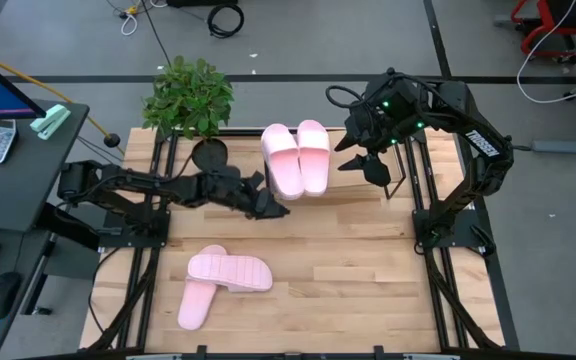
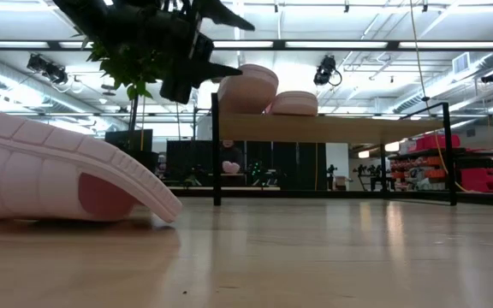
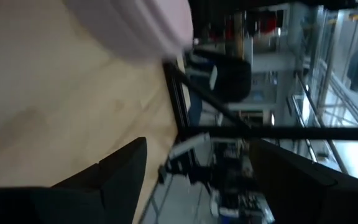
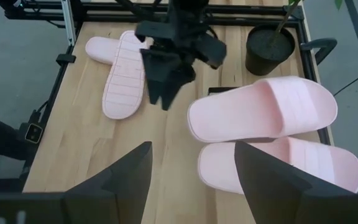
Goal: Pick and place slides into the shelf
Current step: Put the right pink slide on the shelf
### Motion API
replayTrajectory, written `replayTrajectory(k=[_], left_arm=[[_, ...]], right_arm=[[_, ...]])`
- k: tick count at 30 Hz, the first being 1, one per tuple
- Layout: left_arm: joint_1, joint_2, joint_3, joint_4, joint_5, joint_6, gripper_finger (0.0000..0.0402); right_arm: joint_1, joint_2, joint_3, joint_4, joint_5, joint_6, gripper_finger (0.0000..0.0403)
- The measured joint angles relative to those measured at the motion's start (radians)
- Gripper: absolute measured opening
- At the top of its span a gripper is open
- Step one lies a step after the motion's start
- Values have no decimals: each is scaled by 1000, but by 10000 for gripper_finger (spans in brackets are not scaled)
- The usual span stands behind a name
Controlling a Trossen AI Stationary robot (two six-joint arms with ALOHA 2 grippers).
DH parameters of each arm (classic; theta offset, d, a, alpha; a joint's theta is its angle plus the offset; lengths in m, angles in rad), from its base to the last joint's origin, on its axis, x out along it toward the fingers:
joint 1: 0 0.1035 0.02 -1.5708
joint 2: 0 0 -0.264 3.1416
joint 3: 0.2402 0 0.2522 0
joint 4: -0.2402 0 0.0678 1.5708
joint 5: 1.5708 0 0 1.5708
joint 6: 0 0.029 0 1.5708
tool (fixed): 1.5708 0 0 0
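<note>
Counting the slides, we find the task about half done. Two slides sit side by side on the shelf, toward its left half beside the potted plant; the shelf runs along the far edge of the table. The other two slides lie on the table near its front-left corner, one overlapping the other, and we judge that both remain to be picked and placed on the free right part of the shelf.

The left gripper hangs just at the near edge of the shelf, next to the heel of the left-hand shelved slide, with its fingers spread and nothing between them. The right gripper hovers over the right part of the shelf, just beside the shelved pair; its fingers stand apart and carry nothing.

Several items are hard to verify. In the low view, a table slide fills the left foreground and hides its partner. In the left wrist view, only a cut-off pink slide and blurred background are legible. Whether the shelved pair sits fully against the shelf's frame we cannot tell, and the right arm covers part of the shelf's right end from above.
</note>
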State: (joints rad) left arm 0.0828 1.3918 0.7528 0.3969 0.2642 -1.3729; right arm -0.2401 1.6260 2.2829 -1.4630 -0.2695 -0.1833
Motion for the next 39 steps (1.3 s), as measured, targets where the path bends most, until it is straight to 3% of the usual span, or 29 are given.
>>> replayTrajectory(k=[10, 16, 21, 26, 34, 37, 39], left_arm=[[-104, 0, 0, -23, 72, -15, 264], [-184, -8, 1, -197, 35, -23, 232], [-268, -87, 0, -330, -165, -30, 190], [-344, -248, 0, -400, -438, 19, 149], [-446, -528, 0, -427, -825, 313, 104], [-457, -613, 0, -496, -912, 350, 89], [-458, -663, 0, -569, -966, 356, 79]], right_arm=[[1, 0, -23, 0, -1, 4, 234], [1, 1, -164, 5, -1, 14, 234], [1, 2, -324, 29, -10, 10, 233], [2, 2, -438, 124, -113, 24, 231], [20, 2, -458, 331, -131, 7, 231], [70, 1, -458, 375, -124, -75, 231], [116, 6, -458, 387, -62, -151, 231]])
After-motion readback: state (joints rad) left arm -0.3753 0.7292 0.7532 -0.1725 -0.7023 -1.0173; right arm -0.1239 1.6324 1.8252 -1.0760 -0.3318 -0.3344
